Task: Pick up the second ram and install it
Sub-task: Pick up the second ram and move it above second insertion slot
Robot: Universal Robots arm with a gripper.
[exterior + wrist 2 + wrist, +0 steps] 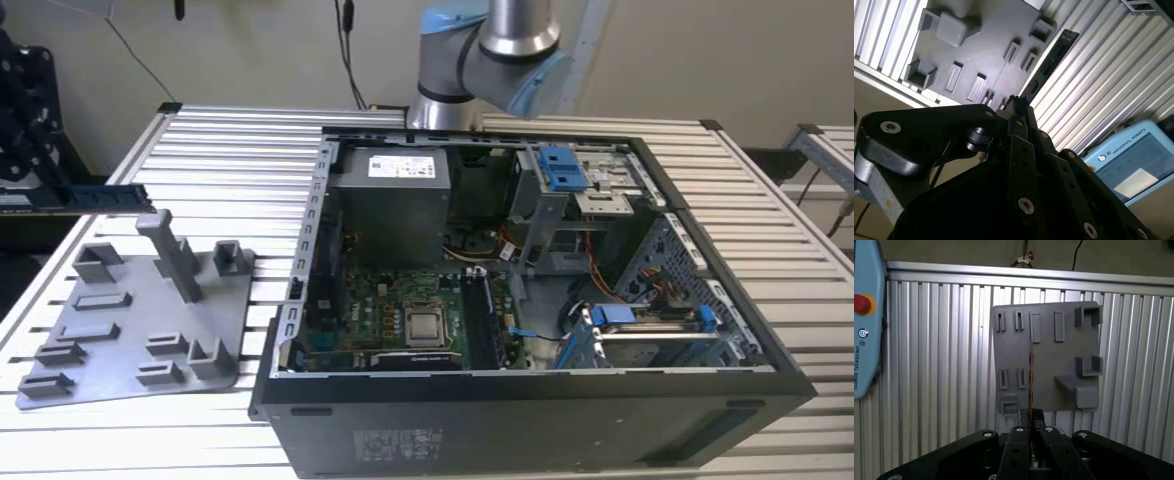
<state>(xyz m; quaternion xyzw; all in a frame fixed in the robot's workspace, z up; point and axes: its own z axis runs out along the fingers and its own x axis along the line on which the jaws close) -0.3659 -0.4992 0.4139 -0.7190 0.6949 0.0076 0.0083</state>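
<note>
The gripper (1030, 416) is closed tight on the second ram (1030, 371), near the grey fixture plate (1054, 347).

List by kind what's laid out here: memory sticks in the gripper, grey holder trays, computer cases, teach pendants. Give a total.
Memory stick, the second ram, held by the gripper: 1
Grey holder tray: 1
Open computer case: 1
Teach pendant: 1
Total: 4
</note>
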